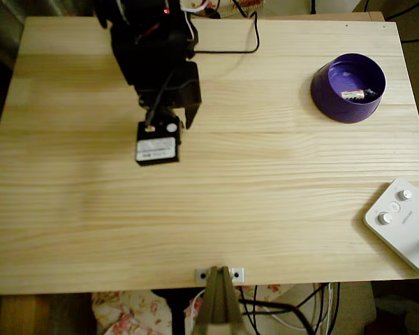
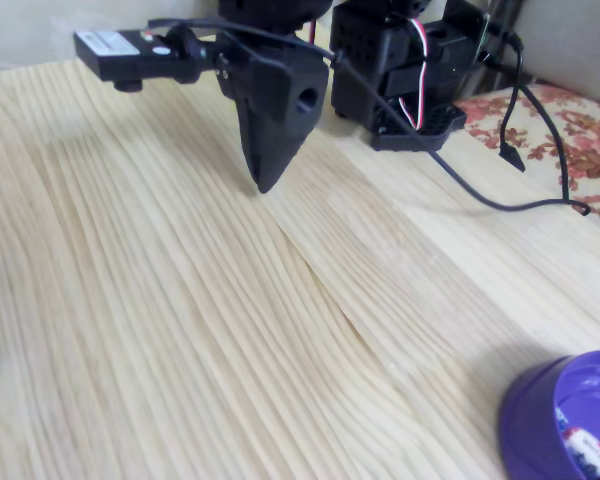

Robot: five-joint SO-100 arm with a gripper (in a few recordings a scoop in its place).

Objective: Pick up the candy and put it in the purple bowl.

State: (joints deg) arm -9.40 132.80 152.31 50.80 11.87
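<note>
The purple bowl (image 1: 325, 92) stands at the table's far right in the overhead view, and its rim shows at the bottom right corner of the fixed view (image 2: 536, 415). The candy (image 1: 353, 94) lies inside the bowl, a small pale wrapped piece; a bit of its wrapper peeks out in the fixed view (image 2: 586, 446). My black gripper (image 1: 190, 120) hangs over the table's far left part, well away from the bowl. In the fixed view the gripper (image 2: 265, 182) points down just above the wood, its jaws together in one wedge with nothing between them.
A white device with round knobs (image 1: 403, 222) lies at the table's near right edge. A black cable (image 1: 246, 43) trails from the arm's base across the back of the table (image 2: 480, 195). Bare wood lies between gripper and bowl.
</note>
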